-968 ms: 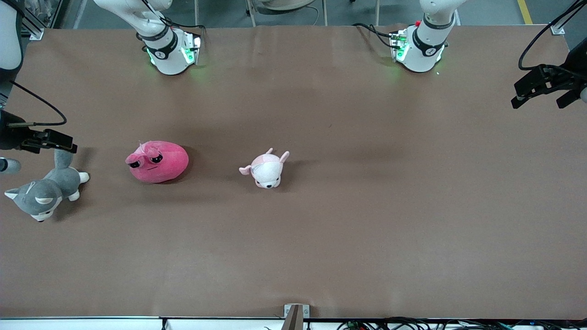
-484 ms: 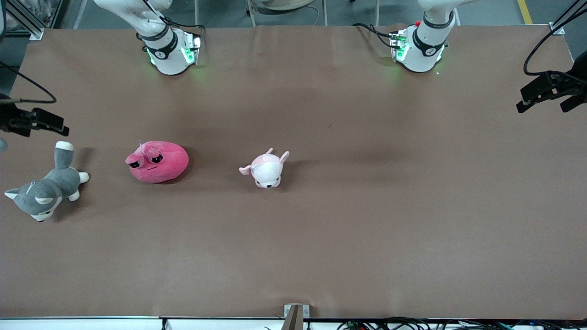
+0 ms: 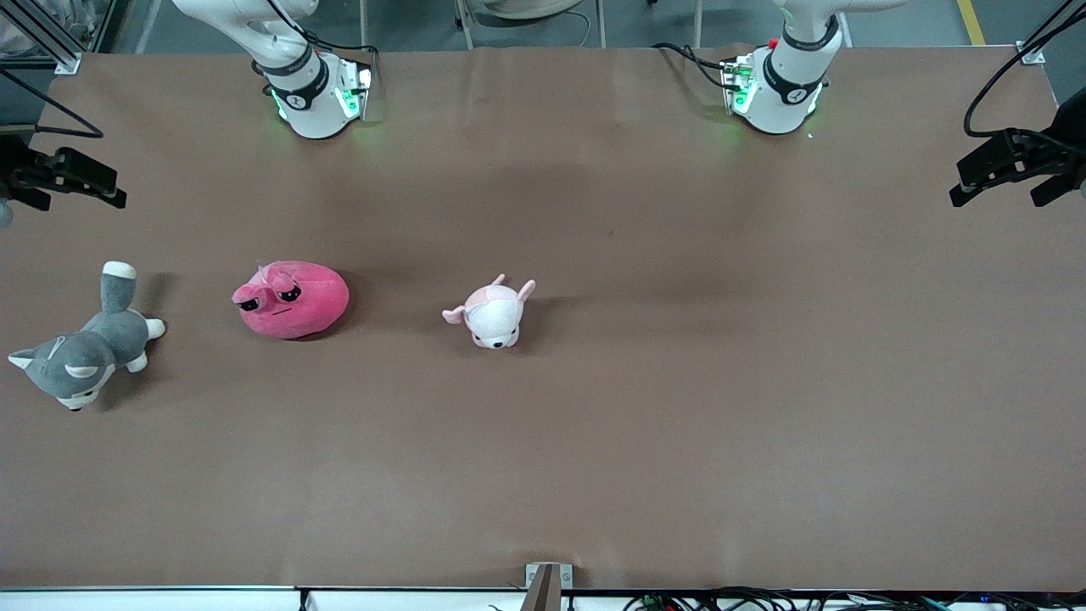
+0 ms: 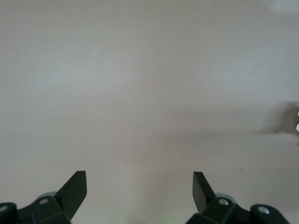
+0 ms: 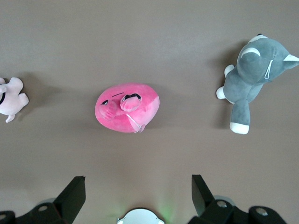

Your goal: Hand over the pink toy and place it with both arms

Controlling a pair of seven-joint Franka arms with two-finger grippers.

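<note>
The pink toy [image 3: 291, 299] sits on the desk [image 3: 679, 382], toward the right arm's end, a soft rounded plush blob in hot pink with two bulging black eyes and a thin mouth line facing the front camera. Nothing touches it. In the right wrist view it [image 5: 127, 107] shows as a smooth oval with a small fabric loop at one edge.

Beside it, nearer the middle of the desk, lies a puppy [image 3: 492, 312], a smaller pale pink-and-white plush with floppy ears. At the right arm's end of the desk lies a grey cat [image 3: 81, 348], a fuzzy grey-and-white plush with pointed ears and a white-tipped tail.

The desk top is a matte brown sheet, flat with faint creases.

The right gripper [image 3: 64, 176] hangs in the air at the edge of the desk, at the right arm's end; its black angular jaws stand wide apart, holding nothing. The left gripper [image 3: 1010, 170] hangs over the left arm's end of the desk above bare brown surface, jaws likewise spread and empty.
</note>
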